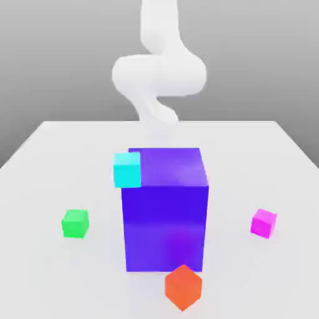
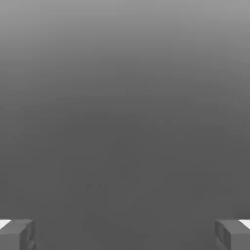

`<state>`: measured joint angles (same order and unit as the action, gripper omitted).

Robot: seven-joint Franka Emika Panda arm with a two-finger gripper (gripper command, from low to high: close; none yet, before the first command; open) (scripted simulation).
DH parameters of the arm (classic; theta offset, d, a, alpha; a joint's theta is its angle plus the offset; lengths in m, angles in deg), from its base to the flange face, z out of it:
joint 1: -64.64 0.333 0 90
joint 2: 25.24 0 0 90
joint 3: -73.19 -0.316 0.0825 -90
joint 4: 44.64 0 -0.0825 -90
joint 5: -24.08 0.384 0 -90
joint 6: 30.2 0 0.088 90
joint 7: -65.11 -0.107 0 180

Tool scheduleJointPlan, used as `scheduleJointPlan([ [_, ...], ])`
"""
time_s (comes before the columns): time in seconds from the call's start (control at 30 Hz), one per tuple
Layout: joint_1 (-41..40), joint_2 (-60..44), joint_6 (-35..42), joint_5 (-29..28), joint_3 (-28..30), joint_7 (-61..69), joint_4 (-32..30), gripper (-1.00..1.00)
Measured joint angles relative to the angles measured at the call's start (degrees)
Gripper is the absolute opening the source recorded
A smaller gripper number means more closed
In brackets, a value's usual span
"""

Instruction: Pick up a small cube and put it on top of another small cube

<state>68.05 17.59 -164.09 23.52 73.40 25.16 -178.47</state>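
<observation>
Exterior view showed my white arm (image 1: 159, 71) raised behind the large purple-blue block (image 1: 165, 209) in the middle of the pale tabletop (image 1: 56, 156), well above everything on it. My pincer (image 2: 125, 234) stood wide open and empty; in the hand view its two grey fingertips (image 2: 17, 234) sat far apart with only blank grey between them.

The small bright magenta-pink cube (image 1: 264, 222) I was meant to lift lay on the table toward the exterior view's right of the big block, apart from it. The small bright green cube (image 1: 75, 223), where it had to end up, lay on the opposite side, well apart from the magenta one, with the block between them. A cyan cube (image 1: 127, 169) appeared at the block's upper corner, and an orange-red cube (image 1: 183, 286) sat near its front edge.

I judged the task not yet begun: the approach was the step in hand. The next move called for swinging out over the magenta cube, pointing my fingers down at it, squaring them to its faces and descending, while steering clear of the tall block.
</observation>
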Motion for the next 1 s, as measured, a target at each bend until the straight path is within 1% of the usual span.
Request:
scheduleJointPlan([
  [0.6, 23.2, -21.7, -15.2, -1.9, 1.6, 44.0, -14.7, 0.0],
  [0.8, 30.2, -28.9, -20.1, -1.6, 1.5, 59.2, -19.6, 0.0],
  [1.0, 36.1, -36.0, -25.2, -0.6, 0.2, 74.9, -24.5, 0.0],
])
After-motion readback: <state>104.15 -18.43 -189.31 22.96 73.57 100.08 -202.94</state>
